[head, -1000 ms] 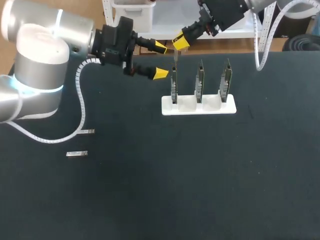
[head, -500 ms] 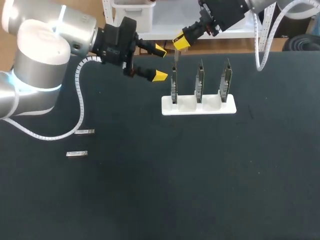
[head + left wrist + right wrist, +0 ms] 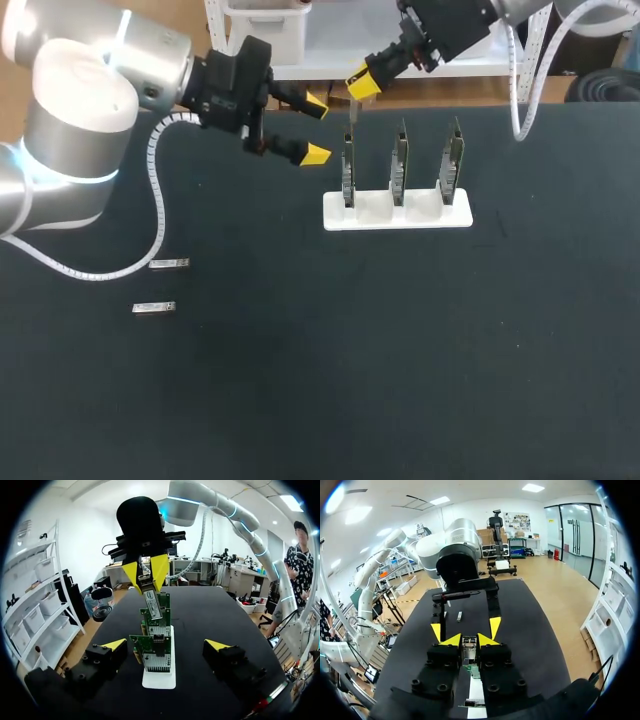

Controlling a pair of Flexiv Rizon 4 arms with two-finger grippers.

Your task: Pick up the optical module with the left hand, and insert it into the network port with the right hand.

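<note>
My right gripper is shut on a slim silver optical module, which hangs upright just above the leftmost of three network cards in a white holder. From the left wrist the module is seen between the right gripper's yellow tips, over the row of cards. My left gripper stands open and holds nothing, just left of that card; its own view shows it either side of the holder. In the right wrist view the module sits between my right gripper's fingers.
Two more optical modules lie on the black table at the left, one a little behind the other. The left arm's white cable loops down near them. The table's back edge runs close behind the holder.
My left gripper has shifted slightly left and toward the front, still open. The right gripper and its module have barely moved.
</note>
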